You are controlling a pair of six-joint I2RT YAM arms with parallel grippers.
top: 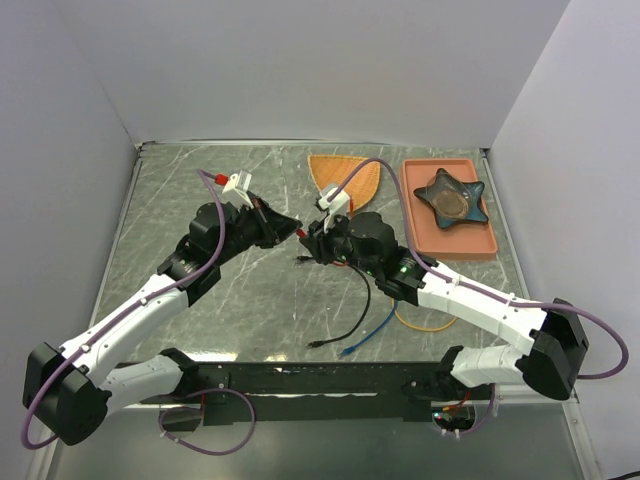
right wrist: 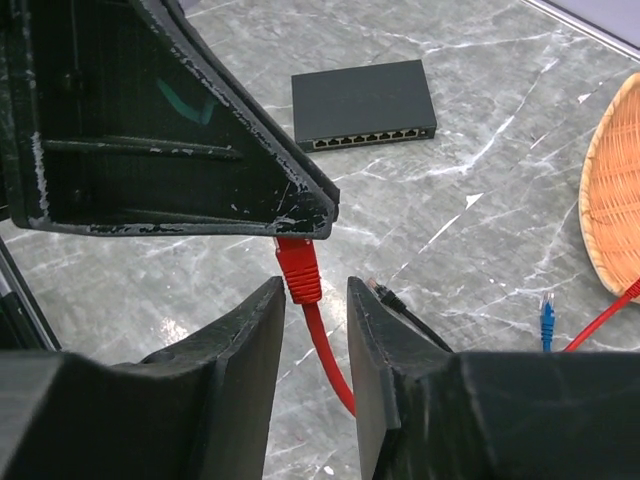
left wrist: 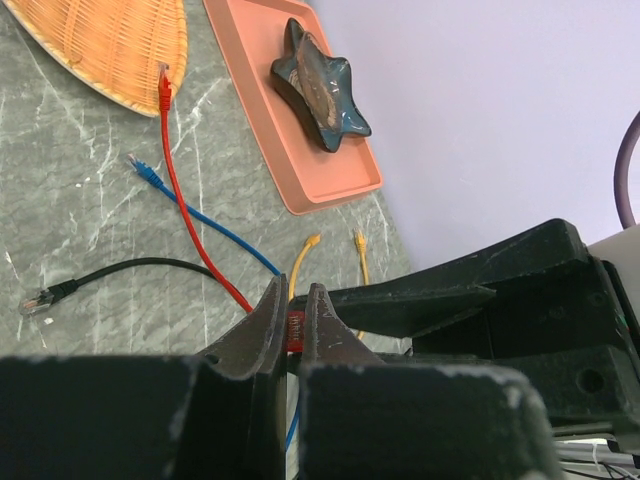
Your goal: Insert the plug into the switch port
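Your left gripper (left wrist: 295, 302) is pinched nearly closed on the red plug (right wrist: 298, 265), holding it in the air. Your right gripper (right wrist: 315, 292) stands part open, jaws either side of the plug and seemingly not touching it. The switch (right wrist: 363, 100) lies flat on the surface (right wrist: 480, 200), well apart, its port row (right wrist: 370, 137) facing the right wrist camera. Release left before right has clamped and the plug drops. Clamp low on the red cable (right wrist: 330, 365) and the plug may droop and miss. Nothing pins the switch, so a skewed push may slide it.
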